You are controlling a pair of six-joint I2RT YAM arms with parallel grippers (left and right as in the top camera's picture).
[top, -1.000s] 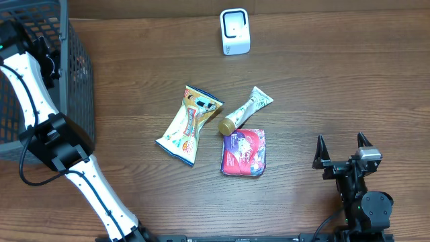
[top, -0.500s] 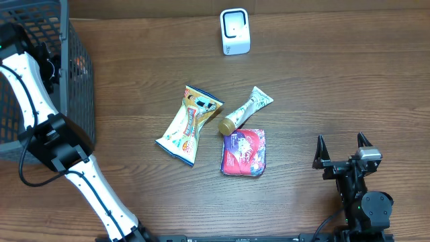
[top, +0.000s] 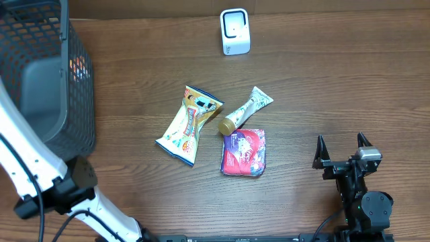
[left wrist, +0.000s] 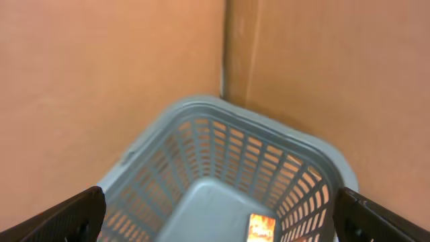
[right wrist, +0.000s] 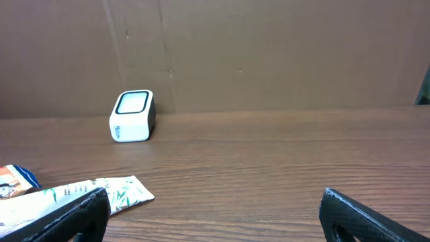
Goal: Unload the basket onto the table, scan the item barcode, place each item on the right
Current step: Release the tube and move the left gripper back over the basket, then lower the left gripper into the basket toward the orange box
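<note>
Three items lie mid-table: a yellow snack bag (top: 189, 125), a white-and-green tube (top: 245, 111) with a gold cap, and a purple-pink pouch (top: 244, 152). The white barcode scanner (top: 235, 31) stands at the table's far edge, facing the items. My right gripper (top: 341, 146) rests open near the front right, well clear of the pouch. In the right wrist view the gripper (right wrist: 211, 205) has nothing between its fingers, with the tube (right wrist: 101, 195) to its left and the scanner (right wrist: 132, 116) beyond. My left gripper (left wrist: 218, 218) hangs open above the basket, holding nothing.
A grey mesh basket (top: 40, 74) stands at the far left, and the left wrist view shows an orange packet (left wrist: 261, 227) on its floor. The left arm's white links (top: 20, 161) run along the table's left edge. A brown cardboard wall (right wrist: 269, 54) backs the table.
The left arm has swung away from over the basket toward the left edge, uncovering the basket's inside. The right arm and the three items have not moved.
</note>
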